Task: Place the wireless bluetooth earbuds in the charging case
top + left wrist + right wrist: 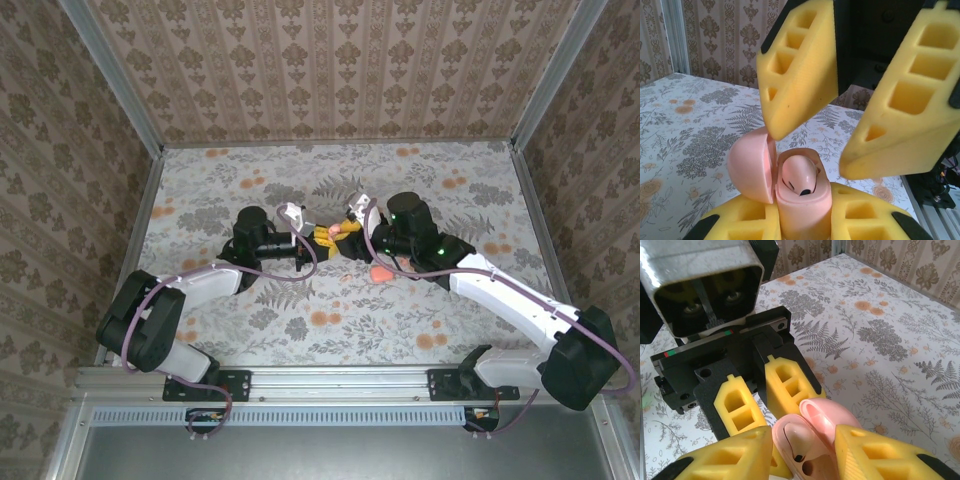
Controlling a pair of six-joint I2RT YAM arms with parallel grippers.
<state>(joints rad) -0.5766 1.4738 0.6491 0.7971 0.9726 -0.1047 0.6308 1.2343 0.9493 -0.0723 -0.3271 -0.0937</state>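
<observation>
My left pincer (805, 222) is pressed together on the body of the pink charging case (802, 210) and holds it above the counter (440, 200), mouth up. The hinged lid (752, 167) is swung open to one side. One earbud (800, 176) sits down in the case, its glossy rounded back and a small dark port showing. I cannot tell whether it is fully seated.

My right pincer (802, 440) hangs just over the case with its yellow foam fingers spread, one on each side of the opening and pinching nothing. One tip stands right at the lid's rim, touching it or a hair off.

The earbud looks light, hard and slick, far smaller than either of my fingers. I judge it would squirt out of a hard squeeze, so a soft pinch across its widest part suits it best. The case is stiff but smooth, and the lid hinge looks like the weak spot, so I grip the body and not the lid.

Both arms reach inward to meet mid-counter, the left forearm (190, 290) angled in from the left. The right forearm (500, 290) comes in from the right with its wrist tipped down over the case. A pink piece (381, 271) lies on the counter by my right wrist, too small to identify.
</observation>
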